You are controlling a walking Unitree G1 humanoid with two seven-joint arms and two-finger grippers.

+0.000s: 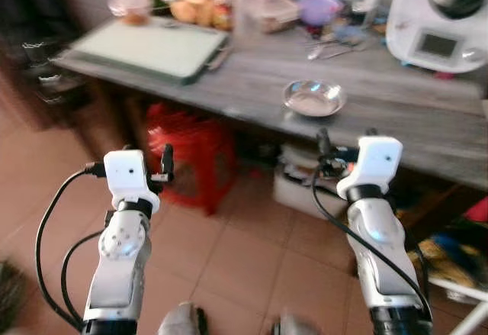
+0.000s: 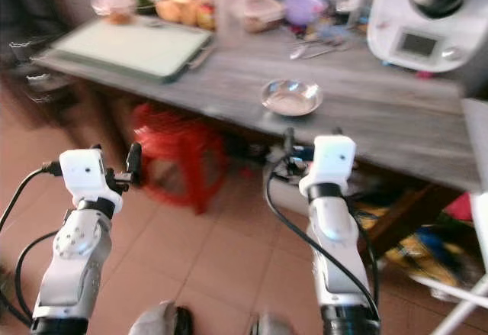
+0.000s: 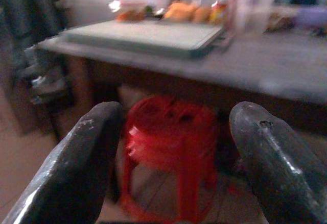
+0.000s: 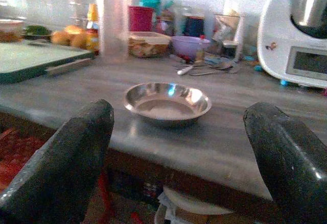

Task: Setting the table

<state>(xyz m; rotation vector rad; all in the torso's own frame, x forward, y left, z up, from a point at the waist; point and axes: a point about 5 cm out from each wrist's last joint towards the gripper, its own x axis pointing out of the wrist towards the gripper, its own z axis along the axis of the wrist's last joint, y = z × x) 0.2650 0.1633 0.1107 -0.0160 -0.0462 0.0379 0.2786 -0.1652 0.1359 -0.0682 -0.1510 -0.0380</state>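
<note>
— Bowl point(image 1: 313, 98) position?

— Near the front edge of the table point(image 1: 396, 114), steel, upright. I have both arms raised short of the table. Right gripper point(image 4: 179, 147) faces the bowl, fingers spread wide, holding nothing. Left gripper point(image 3: 173, 157) is likewise open, aimed at a red stool point(image 1: 191, 156) under the table.

— Farther back?

— A green board point(image 1: 152, 45) to the left, a white appliance point(image 1: 438, 18) on the right, blurred containers behind.

No legible text, label, brand or number is seen; the kitchen machine's point(image 1: 436, 18) display point(image 4: 308, 63) is too blurred to be read.
</note>
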